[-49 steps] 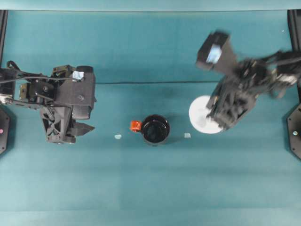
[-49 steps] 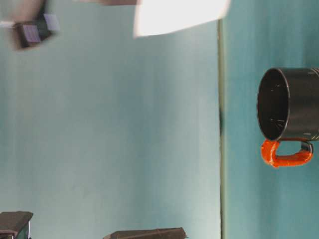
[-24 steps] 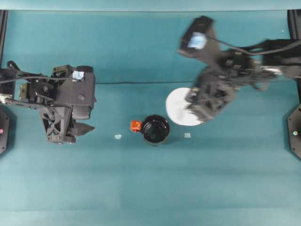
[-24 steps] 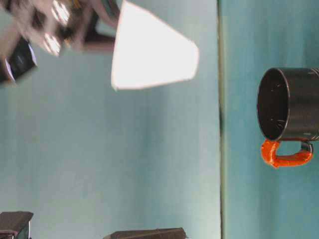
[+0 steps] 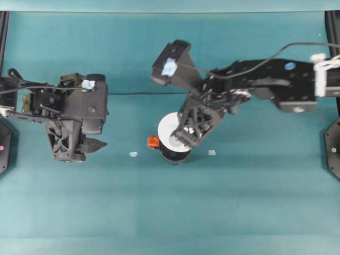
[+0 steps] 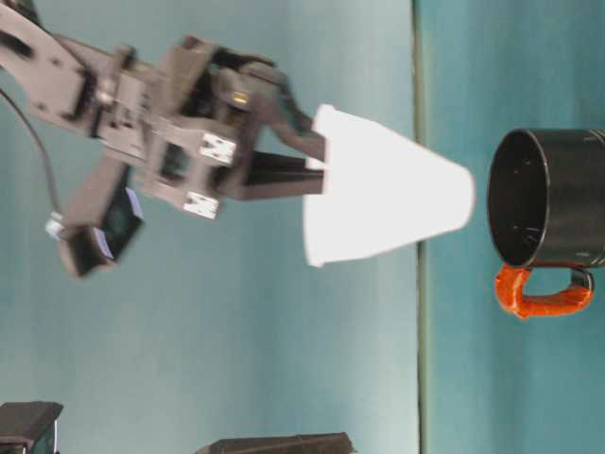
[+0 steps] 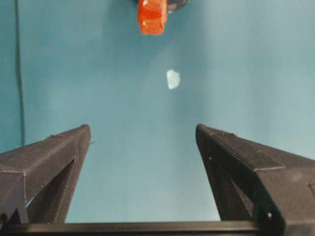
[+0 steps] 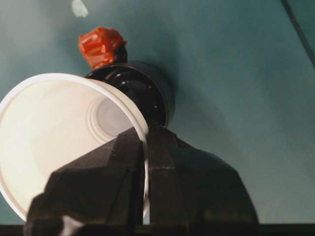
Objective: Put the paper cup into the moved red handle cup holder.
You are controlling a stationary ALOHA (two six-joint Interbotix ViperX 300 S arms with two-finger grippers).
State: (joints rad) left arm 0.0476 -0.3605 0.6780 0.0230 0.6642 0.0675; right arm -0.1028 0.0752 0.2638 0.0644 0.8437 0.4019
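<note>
The white paper cup (image 5: pixel 170 129) hangs tilted in the air with its small base pointing at the mouth of the red handle cup holder (image 5: pixel 175 154). In the table-level view a short gap separates the paper cup (image 6: pixel 388 199) from the black holder (image 6: pixel 553 199), which stands upright with its orange-red handle (image 6: pixel 544 295) to one side. My right gripper (image 8: pixel 146 147) is shut on the cup's rim, one finger inside the cup (image 8: pixel 54 128) and one outside. My left gripper (image 7: pixel 142 147) is open with nothing in it, facing the handle (image 7: pixel 152 17) from the left.
Two small white scraps lie on the teal cloth, one (image 5: pixel 133 154) to the left of the holder and one (image 5: pixel 212 153) to its right. A dark seam (image 5: pixel 133 94) crosses the table behind the holder. The left arm (image 5: pixel 69 114) sits at the left edge.
My right arm has carried the paper cup leftward from the right side of the table to just above the holder. The holder and the left arm have not moved.
</note>
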